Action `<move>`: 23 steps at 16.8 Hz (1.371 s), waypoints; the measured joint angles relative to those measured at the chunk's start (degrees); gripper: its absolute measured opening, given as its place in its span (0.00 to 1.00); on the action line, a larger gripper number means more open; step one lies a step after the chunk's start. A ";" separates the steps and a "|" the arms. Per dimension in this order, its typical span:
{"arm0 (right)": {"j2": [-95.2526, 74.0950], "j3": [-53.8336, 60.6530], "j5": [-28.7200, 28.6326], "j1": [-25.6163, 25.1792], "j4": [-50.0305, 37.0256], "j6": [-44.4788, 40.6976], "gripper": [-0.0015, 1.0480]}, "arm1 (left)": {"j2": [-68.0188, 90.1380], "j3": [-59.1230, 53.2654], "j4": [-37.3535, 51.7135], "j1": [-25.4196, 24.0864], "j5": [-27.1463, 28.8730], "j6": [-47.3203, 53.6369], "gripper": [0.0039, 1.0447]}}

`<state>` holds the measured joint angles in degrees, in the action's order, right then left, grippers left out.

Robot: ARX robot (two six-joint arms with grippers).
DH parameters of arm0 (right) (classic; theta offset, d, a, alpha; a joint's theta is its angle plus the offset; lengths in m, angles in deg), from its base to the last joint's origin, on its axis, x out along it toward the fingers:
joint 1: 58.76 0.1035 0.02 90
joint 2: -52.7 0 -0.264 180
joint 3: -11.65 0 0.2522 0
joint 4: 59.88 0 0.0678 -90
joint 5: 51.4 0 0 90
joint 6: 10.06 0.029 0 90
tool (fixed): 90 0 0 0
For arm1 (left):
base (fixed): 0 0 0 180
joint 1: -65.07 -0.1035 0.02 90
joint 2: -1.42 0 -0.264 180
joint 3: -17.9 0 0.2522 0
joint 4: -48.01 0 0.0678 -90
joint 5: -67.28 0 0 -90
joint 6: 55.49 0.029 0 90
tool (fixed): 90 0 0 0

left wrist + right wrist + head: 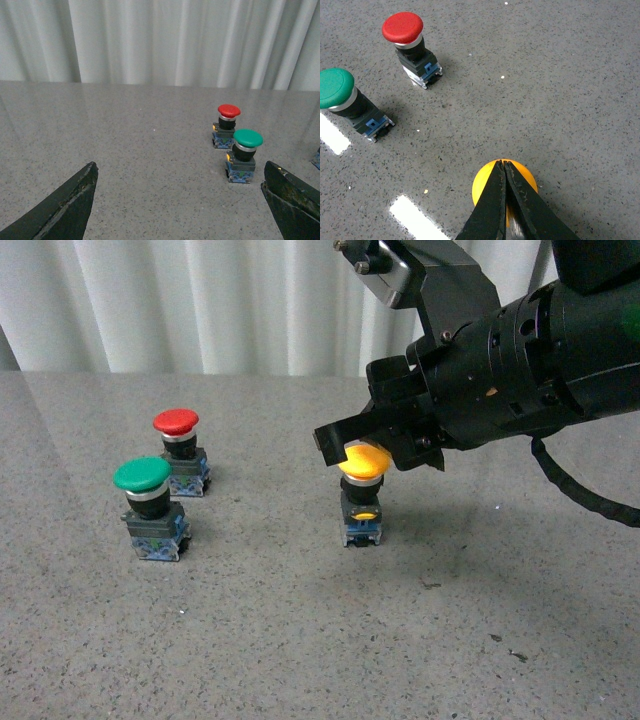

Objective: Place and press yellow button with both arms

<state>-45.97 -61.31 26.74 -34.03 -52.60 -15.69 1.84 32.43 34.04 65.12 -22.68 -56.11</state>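
Note:
The yellow button (364, 462) stands upright on the grey table, mid-scene. My right gripper (335, 438) is shut, its black fingertips just above the yellow cap. In the right wrist view the closed fingers (503, 167) cover the middle of the yellow button (482, 185), with nothing held between them. My left gripper (182, 200) is open, its two dark fingers wide apart low over the table, with nothing between them; it does not show in the front view.
A red-capped button (177, 423) and a green-capped button (142, 476) stand to the left of the yellow one; both also show in the left wrist view, red-capped button (228, 111) and green-capped button (248, 138). White curtains hang behind the table.

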 joint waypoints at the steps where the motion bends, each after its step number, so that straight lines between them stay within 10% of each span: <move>1: 0.00 0.00 -0.13 0.00 0.04 0.00 0.02 | 0.00 0.00 0.00 0.00 0.00 0.00 0.94; 23: -2.89 -0.59 0.55 -0.74 2.40 -1.77 0.02 | 0.00 0.00 0.00 0.00 0.00 0.00 0.94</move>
<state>-48.86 -61.90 27.29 -34.77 -50.20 -17.46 1.84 32.43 34.04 65.12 -22.68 -56.11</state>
